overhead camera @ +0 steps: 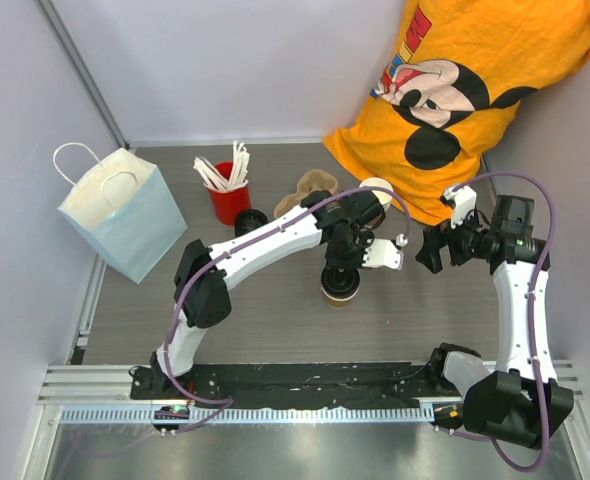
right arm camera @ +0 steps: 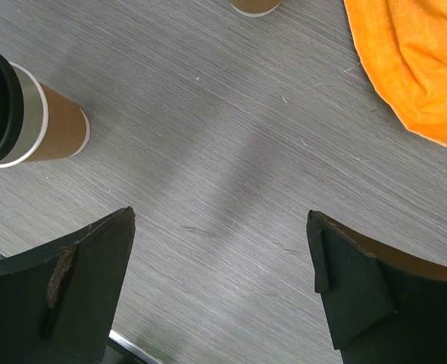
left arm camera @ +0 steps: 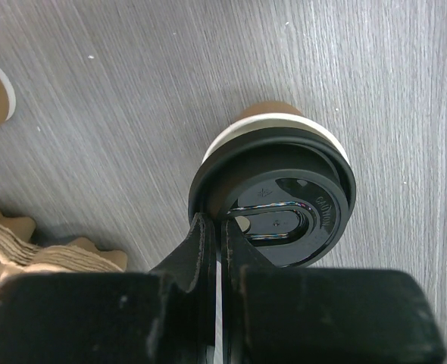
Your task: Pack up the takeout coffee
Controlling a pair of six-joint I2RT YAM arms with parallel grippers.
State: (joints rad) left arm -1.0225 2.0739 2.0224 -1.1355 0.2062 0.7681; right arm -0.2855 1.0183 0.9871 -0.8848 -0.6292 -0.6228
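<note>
Takeout coffee (overhead camera: 340,288): small brown kraft paper cup, white at the rim, under a round black plastic lid (left arm camera: 284,193). Stands upright near the middle of the grey wood-grain counter (overhead camera: 275,320), well apart from the pale blue paper bag with white handles (overhead camera: 125,215) at far left and in front of the brown pulp carrier tray (overhead camera: 310,190).

Looks like the lidding step, not yet the packing proper. Shows a crescent of white rim past the far edge of the lid in the left wrist view, so probably sits askew rather than snapped home all round. Calls next for an even downward press until that crescent closes, then a hold on the cup wall for the carry. Risks tipping the cup if pressed off-centre.

Left claw (left arm camera: 220,235): jaws drawn almost together, only a sliver between, tips at the near edge of the lid. Cannot tell whether pinching the lip or merely pushing. Reaches in a long arc across the counter, wrist bent steeply down over the cup.

Right claw (right arm camera: 221,220): spread wide, holding nothing, over bare counter just right of the cup, elbow high beside the orange cartoon-print shirt (overhead camera: 475,100).
</note>
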